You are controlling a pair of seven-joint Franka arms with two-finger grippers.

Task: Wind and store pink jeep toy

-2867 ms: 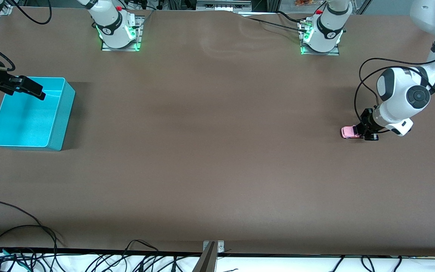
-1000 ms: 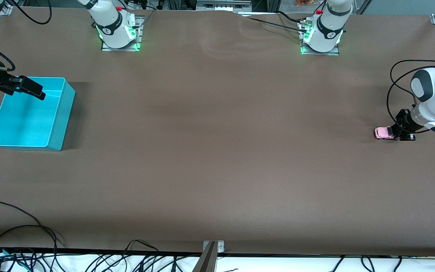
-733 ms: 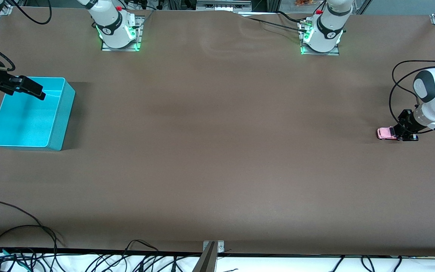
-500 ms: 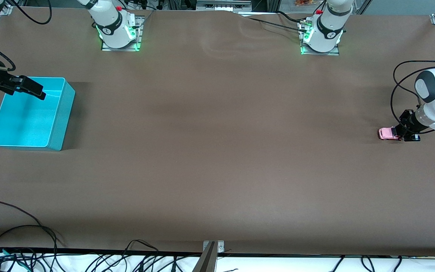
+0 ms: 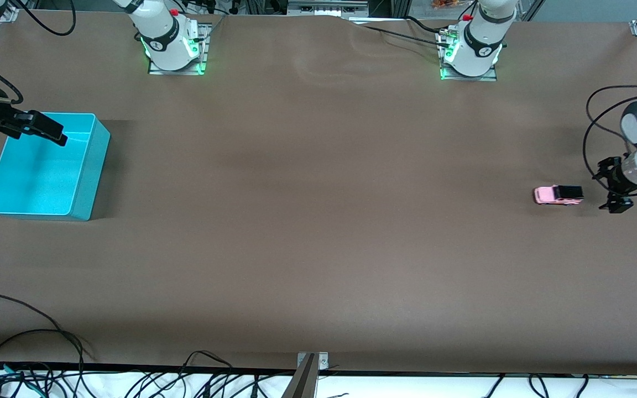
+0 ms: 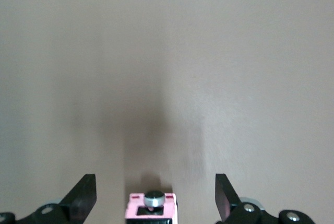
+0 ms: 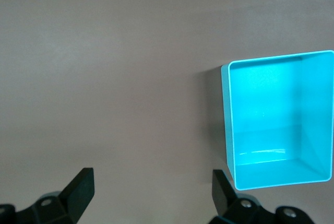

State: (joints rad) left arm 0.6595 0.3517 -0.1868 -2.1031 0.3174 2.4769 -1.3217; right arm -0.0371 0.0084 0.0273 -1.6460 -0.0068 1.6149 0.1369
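A: Left arm pose?
B: Bent in from the right edge of the front frame, white elbow joint up, wrist angled down. The left gripper (image 5: 615, 188) sits low over the worktop (image 5: 318, 221) at the left arm's end, fingers (image 6: 83, 195) spread wide, holding nothing.

A: Jeep?
B: The pink jeep toy (image 5: 558, 194) stands on its wheels on the worktop, right-middle of the front frame, just beside the left gripper but apart from it. In the left wrist view its pink end with a small round silver knob (image 6: 154, 199) shows at the bottom edge, centred between the two fingers, not touched.

A: Shape, material?
B: Tiny, boxy, glossy light pink body, black roof block.

A: Right arm?
B: Waits. The right gripper (image 5: 36, 128) hangs over the turquoise bin (image 5: 83, 182) at the upper left of the front frame, dark fingers (image 7: 78, 187) wide apart in the right wrist view, empty.

A: Bin?
B: Rectangular open box, smooth plastic, thin walls, rounded corners, nothing in it.

A: Worktop?
B: Flat matte brown sheet, faint wrinkle near the top centre. Black cables (image 5: 20, 354) along the bottom edge.
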